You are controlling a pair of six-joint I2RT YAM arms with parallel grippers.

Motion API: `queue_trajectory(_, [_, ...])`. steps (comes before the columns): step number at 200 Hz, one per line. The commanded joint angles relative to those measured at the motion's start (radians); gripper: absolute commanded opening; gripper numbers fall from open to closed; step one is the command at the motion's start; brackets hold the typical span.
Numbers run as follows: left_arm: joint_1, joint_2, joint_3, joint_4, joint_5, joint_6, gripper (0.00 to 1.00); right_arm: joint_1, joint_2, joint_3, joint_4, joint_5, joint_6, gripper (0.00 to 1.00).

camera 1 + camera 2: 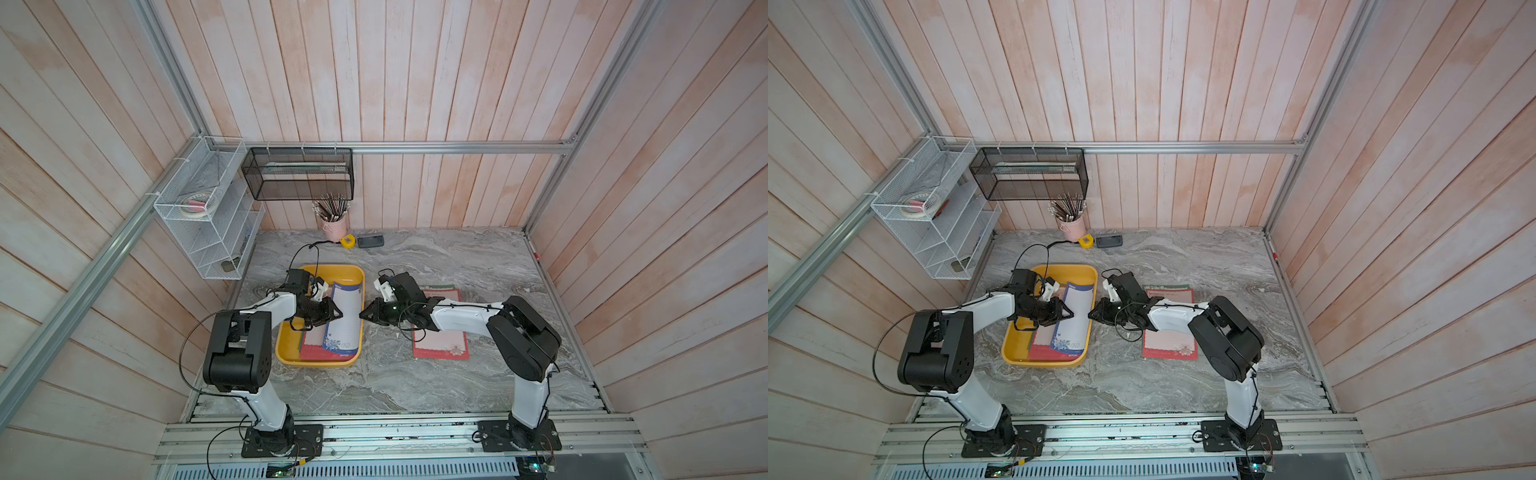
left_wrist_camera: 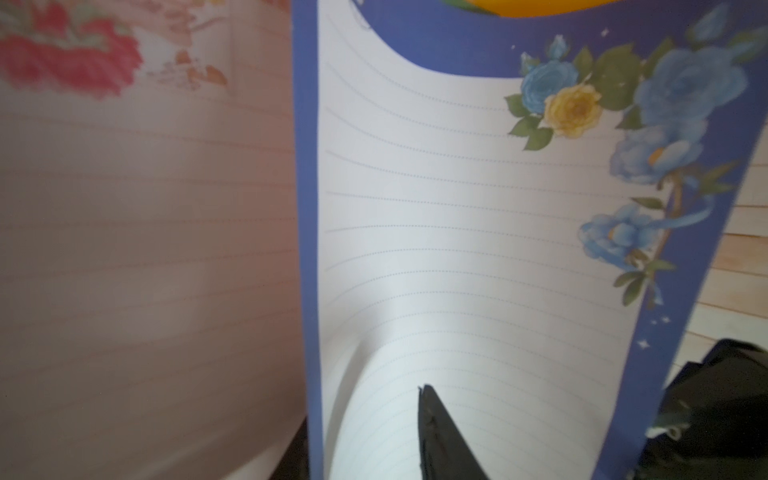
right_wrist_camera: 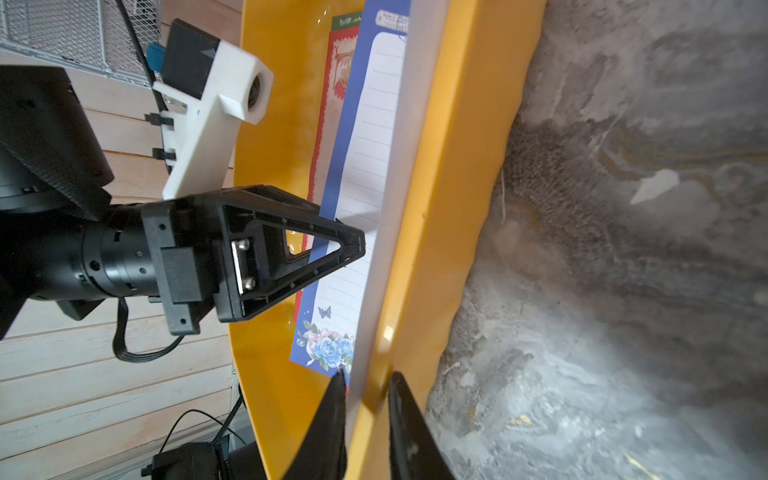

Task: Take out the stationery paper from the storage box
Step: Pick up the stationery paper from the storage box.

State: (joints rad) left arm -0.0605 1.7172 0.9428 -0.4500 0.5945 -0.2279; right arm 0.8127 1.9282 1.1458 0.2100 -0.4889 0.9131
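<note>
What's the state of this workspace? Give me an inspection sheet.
Surface: grey marble tabletop.
Job's things: yellow storage box holds a curled blue-bordered sheet over a red-bordered sheet; a second red-bordered sheet lies on the table.
Clutter: pink pencil cup, yellow tape measure, dark device.
Grippers: left gripper at the blue sheet's edge; right gripper straddles the box wall; grips unclear.
Cables: black cable loops above the box.
Surroundings: white wire rack, black mesh basket, plank walls.

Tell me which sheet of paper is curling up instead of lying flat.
The blue-bordered sheet in the yellow tray: it bows upward, while the red-bordered sheets lie flat, in the tray and on the table.
</note>
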Motion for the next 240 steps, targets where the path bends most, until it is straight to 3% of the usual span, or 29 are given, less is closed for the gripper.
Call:
queue_trajectory(1, [-0.008, 0.007, 0.025, -0.009, 0.003, 0.010, 0.39, -0.003, -0.014, -0.012, 0.025, -0.004, 0.001, 0.21])
queue_trajectory(32, [-0.013, -0.008, 0.030, -0.010, -0.002, 0.017, 0.32, -0.003, -0.018, -0.018, 0.028, -0.001, 0.003, 0.21])
queue_trajectory(61, [-0.013, -0.025, 0.030, -0.007, -0.017, 0.030, 0.14, -0.003, -0.031, -0.024, 0.028, 0.007, 0.002, 0.21])
queue_trajectory(109, [-0.013, -0.050, 0.038, -0.013, -0.040, 0.043, 0.08, -0.003, -0.043, -0.025, 0.019, 0.016, -0.002, 0.21])
queue_trajectory(127, [-0.012, -0.075, 0.039, -0.009, -0.057, 0.053, 0.01, -0.003, -0.052, -0.023, 0.008, 0.030, -0.007, 0.21])
queue_trajectory(200, [0.001, -0.219, 0.011, 0.030, -0.146, 0.096, 0.00, 0.000, -0.109, 0.002, -0.041, 0.130, -0.067, 0.42])
queue_trajectory(240, [0.000, -0.337, -0.019, 0.100, -0.153, 0.109, 0.00, 0.007, -0.151, 0.032, -0.076, 0.228, -0.134, 0.48])
